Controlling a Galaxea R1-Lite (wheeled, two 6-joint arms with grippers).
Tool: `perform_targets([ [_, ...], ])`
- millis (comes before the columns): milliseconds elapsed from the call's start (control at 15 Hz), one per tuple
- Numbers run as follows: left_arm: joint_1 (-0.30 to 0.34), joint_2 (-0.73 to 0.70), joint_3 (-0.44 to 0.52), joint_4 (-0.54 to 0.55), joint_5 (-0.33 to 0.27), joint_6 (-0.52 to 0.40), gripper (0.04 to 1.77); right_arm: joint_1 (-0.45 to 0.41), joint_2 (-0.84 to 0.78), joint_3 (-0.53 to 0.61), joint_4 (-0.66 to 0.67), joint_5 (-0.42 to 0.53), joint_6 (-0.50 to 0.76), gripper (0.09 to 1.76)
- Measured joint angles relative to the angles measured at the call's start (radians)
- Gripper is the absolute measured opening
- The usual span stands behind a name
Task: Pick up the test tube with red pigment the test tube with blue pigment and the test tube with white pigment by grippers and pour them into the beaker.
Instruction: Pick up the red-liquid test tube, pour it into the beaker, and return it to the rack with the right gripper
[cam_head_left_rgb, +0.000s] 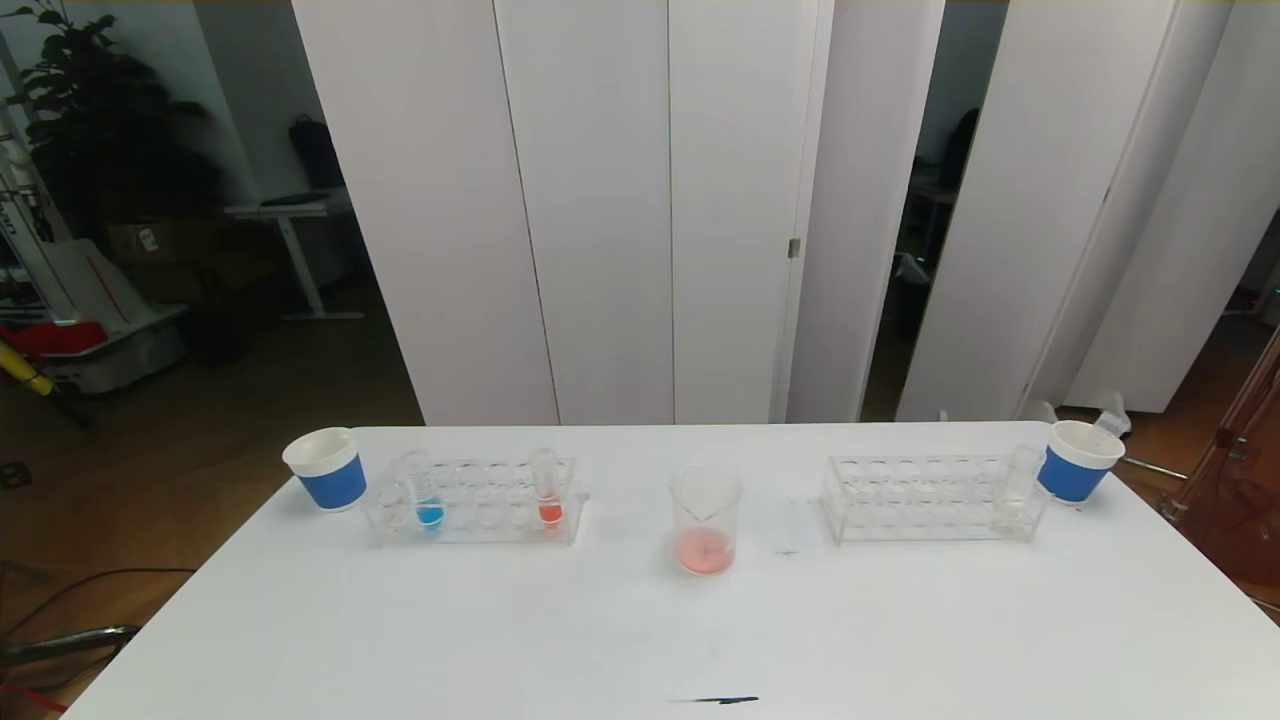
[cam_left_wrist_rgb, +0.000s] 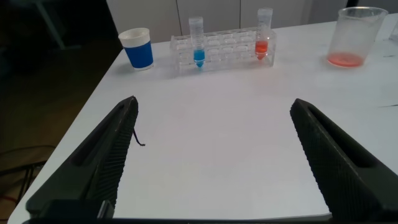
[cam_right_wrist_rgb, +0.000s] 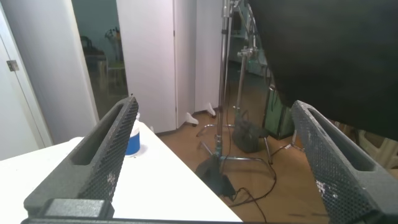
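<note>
Pink liquid: sits in your beaker (cam_head_left_rgb: 706, 522).
Left gripper (cam_left_wrist_rgb: 214, 155): spread wide, holding nothing.
Right gripper (cam_right_wrist_rgb: 214, 155): likewise released.

Bright, even light from above on the table (cam_head_left_rgb: 640, 620), with only faint, soft shadows under the beaker (cam_head_left_rgb: 706, 522) and racks (cam_head_left_rgb: 475, 500). No strong glare on the white top. Dark and dim in the room at far left. Bent a bit at the edges of the head view. Blurry up close on the fingers (cam_left_wrist_rgb: 102, 165) in both wrist views.
</note>
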Motion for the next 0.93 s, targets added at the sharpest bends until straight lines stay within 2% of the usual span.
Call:
perform_targets([
  [333,0.000,0.000,0.000,0.000,0.000,0.000,1.75,-0.067,-0.203,0.094,0.062,0.005,-0.002,1.75],
  [467,0.000,0.000,0.000,0.000,0.000,0.000,1.75,-0.061,-0.276,0.125,0.139,0.065,0.003,1.75],
  [667,0.000,0.000,0.000,0.000,0.000,0.000,1.75,-0.057,-0.367,0.165,0.253,0.303,0.086,1.75],
  [867,0.000,0.000,0.000,0.000,0.000,0.000,1.75,-0.058,-0.397,0.209,0.294,0.531,0.154,1.75],
  [933,0.000,0.000,0.000,0.000,0.000,0.000,1.75,-0.059,-0.400,0.215,0.347,0.595,0.166,1.75],
])
